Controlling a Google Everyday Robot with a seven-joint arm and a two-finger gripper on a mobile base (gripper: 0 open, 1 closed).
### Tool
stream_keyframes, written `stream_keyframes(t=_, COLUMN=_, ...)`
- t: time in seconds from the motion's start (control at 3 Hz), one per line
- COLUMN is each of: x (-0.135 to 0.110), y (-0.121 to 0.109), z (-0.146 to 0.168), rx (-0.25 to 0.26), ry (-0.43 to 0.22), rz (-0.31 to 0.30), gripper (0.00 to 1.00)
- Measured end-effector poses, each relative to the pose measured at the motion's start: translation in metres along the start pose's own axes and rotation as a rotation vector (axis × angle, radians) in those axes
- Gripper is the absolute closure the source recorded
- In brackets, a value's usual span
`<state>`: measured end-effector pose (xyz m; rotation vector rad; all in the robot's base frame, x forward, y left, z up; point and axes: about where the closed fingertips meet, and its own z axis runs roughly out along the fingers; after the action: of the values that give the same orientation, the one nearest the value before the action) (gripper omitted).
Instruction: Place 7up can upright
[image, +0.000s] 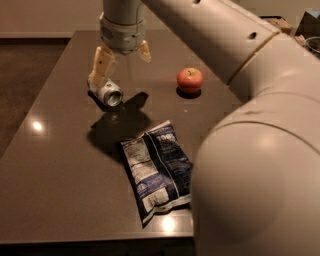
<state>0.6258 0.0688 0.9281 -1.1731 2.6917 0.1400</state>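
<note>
The 7up can (106, 92) lies on its side on the dark table (60, 150), left of centre, its shiny metal end facing the camera. My gripper (123, 59) hangs just above and behind it, open, with one tan finger (102, 62) over the can's far end and the other finger (145, 51) to the right. The gripper holds nothing.
A red apple (189, 80) sits to the right of the can. A blue and white chip bag (156, 167) lies flat in front. My large pale arm (260, 150) fills the right side and hides that part of the table.
</note>
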Motion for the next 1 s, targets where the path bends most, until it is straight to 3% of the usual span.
stream_keyframes(t=0.67, x=-0.054, y=0.013, z=0.043, rx=-0.029, ry=0.026, rz=0.027, gripper=0.00)
stream_keyframes(t=1.0, x=-0.068, y=0.024, z=0.055, rx=-0.033, ry=0.032, rz=0.034, gripper=0.00)
